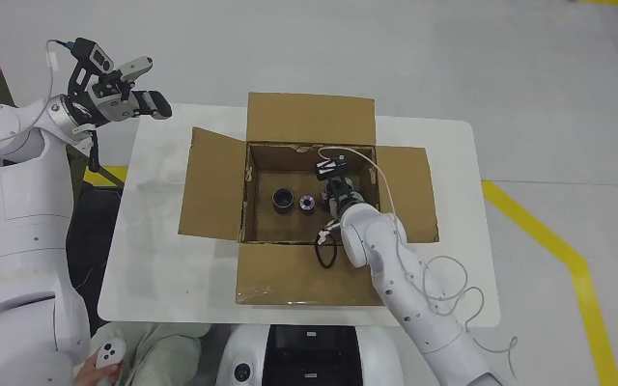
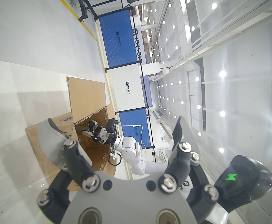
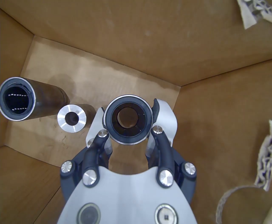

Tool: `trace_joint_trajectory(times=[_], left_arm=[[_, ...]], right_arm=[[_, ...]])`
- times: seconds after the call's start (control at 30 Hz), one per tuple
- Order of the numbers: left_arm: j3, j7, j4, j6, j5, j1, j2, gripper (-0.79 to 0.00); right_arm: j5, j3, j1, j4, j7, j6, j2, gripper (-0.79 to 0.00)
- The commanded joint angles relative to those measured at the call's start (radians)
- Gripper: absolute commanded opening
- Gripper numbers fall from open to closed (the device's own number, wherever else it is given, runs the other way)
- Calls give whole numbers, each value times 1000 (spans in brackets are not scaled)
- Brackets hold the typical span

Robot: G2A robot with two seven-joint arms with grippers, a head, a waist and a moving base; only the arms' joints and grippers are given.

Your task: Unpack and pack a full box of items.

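An open cardboard box (image 1: 217,183) sits mid-table with its flaps spread. Inside the box (image 3: 127,31), my right gripper (image 3: 128,125) is shut on an upright dark metal cylinder with a hollow core (image 3: 128,119). Beside it on the box floor stand a small silver bushing (image 3: 71,118) and a taller dark cylinder (image 3: 21,99). From above, the right gripper (image 1: 335,196) is inside the box near the bushing (image 1: 307,203) and the dark cylinder (image 1: 283,199). My left gripper (image 1: 153,104) hangs open and empty off the table's far left corner; its fingers (image 2: 55,135) frame the box (image 2: 89,99) from afar.
The white table (image 1: 154,261) has bare room left of and in front of the box. Torn tape scraps (image 3: 255,12) hang on the box walls, and my right arm's pale cable loops over the box. A yellow floor line (image 1: 541,232) runs at the right.
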Motion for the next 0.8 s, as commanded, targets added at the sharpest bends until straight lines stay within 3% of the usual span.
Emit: trace_joint_trajectory(times=[0.0, 0.2, 0.37, 0.77], left_arm=[[0, 0, 0, 0, 0, 0, 0, 0], [0, 0, 0, 0, 0, 0, 0, 0], [0, 0, 0, 0, 0, 0, 0, 0], [0, 0, 0, 0, 0, 0, 0, 0]], right_arm=[[-3, -1, 3, 6, 4, 1, -2, -480], [-19, -1, -1, -2, 17, 2, -4, -317], [-35, 2, -12, -25, 24, 2, -4, -240], [-10, 38, -124, -274, 18, -53, 7, -194]])
